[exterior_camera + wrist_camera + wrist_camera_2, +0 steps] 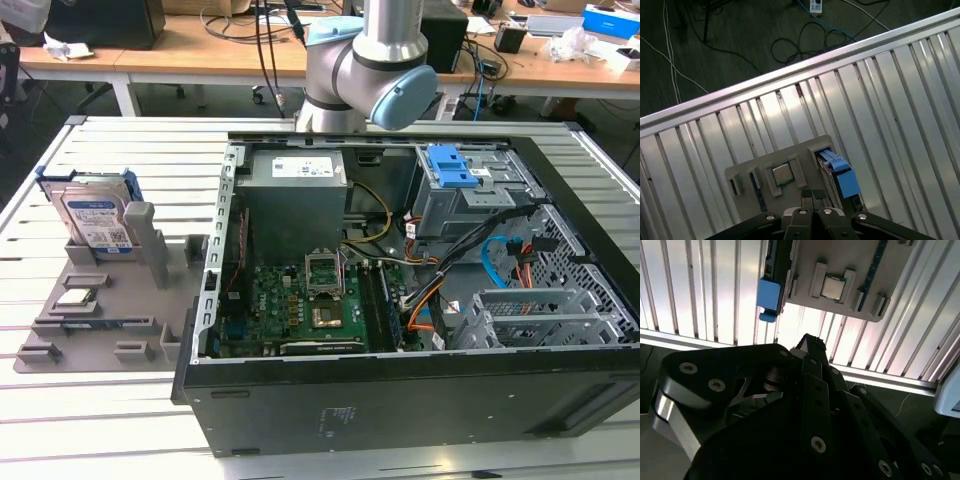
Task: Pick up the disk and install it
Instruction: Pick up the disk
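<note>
We log nothing done yet: the disk (97, 220) stands on edge in its grey holder (100, 310) beside the case (400, 410), the tool (812, 195) well above it, pinched narrow and empty.

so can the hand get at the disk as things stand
Probably yes. The disk stands on edge in the grey holder, outside the computer case, with nothing over it. In the first wrist view the hand hangs above the holder, shut.

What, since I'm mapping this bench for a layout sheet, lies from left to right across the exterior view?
First the disk standing in the grey holder → grey power supply inside the open computer case → blue latch plate.
</note>
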### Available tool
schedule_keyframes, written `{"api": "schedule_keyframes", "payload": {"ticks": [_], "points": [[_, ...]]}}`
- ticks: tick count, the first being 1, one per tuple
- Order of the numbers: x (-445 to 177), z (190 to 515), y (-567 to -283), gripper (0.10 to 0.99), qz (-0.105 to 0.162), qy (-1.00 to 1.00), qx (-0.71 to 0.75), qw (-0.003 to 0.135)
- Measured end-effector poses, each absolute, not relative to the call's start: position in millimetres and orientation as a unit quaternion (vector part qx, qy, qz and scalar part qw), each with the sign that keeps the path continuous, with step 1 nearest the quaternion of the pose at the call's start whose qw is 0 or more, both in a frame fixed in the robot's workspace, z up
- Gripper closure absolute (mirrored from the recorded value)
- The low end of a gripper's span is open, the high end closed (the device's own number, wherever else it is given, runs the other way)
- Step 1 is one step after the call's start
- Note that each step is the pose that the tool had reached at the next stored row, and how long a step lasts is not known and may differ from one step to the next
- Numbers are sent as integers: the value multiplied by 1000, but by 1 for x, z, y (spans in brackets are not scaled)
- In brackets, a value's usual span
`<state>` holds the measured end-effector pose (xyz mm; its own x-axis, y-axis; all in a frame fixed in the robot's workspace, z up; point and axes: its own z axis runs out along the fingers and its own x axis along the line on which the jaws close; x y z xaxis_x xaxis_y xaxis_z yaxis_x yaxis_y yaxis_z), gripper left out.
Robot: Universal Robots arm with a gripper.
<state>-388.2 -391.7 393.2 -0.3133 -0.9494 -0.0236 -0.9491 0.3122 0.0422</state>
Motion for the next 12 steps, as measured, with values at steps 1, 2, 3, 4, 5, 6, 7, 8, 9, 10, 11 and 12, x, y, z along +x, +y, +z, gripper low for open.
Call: {"api": "schedule_keyframes", "payload": {"ticks": [1, 2, 3, 4, 5, 6, 7, 8, 9, 10, 11, 12], "points": [[-388, 393, -392, 980, -24, -804, 594, 3], [-388, 393, -392, 980, -24, -800, 599, 3], [-388, 393, -392, 980, -24, -796, 604, 3], [-388, 393, -392, 980, -24, -790, 613, 4], [-388, 393, -392, 980, -24, -785, 618, 4], [-388, 393, -392, 980, -24, -782, 623, 4], [-388, 393, -392, 980, -24, -776, 630, 4], [-388, 393, -392, 980, -24, -773, 634, 4], [-388, 393, -392, 980, -24, -765, 643, 5], [-388, 393, -392, 980, -24, -761, 649, 5], [-388, 393, -392, 980, -24, -756, 654, 5], [-388, 393, -392, 980, -24, -749, 662, 5]]}}
